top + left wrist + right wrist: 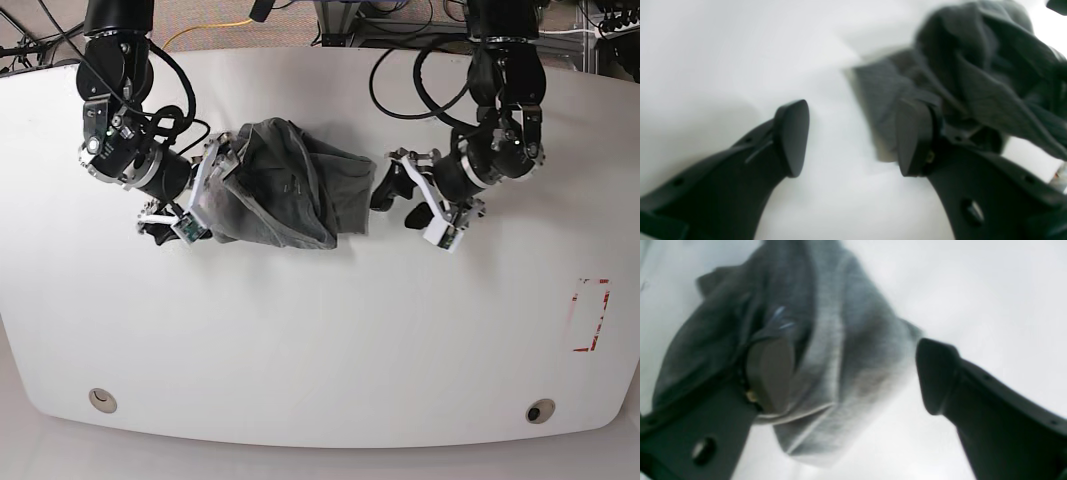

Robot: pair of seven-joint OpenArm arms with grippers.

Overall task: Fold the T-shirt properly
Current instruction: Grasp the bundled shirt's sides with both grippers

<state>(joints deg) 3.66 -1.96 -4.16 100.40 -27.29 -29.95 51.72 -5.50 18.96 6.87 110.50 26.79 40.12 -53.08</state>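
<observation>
- The T-shirt lies bunched in a soft, wrinkled grey heap on the far middle of the white table (smooth, rounded corners), with wide bare surface nearer the camera.
- The left gripper stands open just beside the cloth's edge, holding nothing.
- The right gripper has its fingers spread, fabric hanging between them, one finger against a fold.

T-shirt: soft wrinkled grey cloth | table: smooth white, seemingly matt

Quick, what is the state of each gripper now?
Left gripper: open, holding nothing, beside the T-shirt.
Right gripper: open, fabric between the jaws, not clamped.
</observation>
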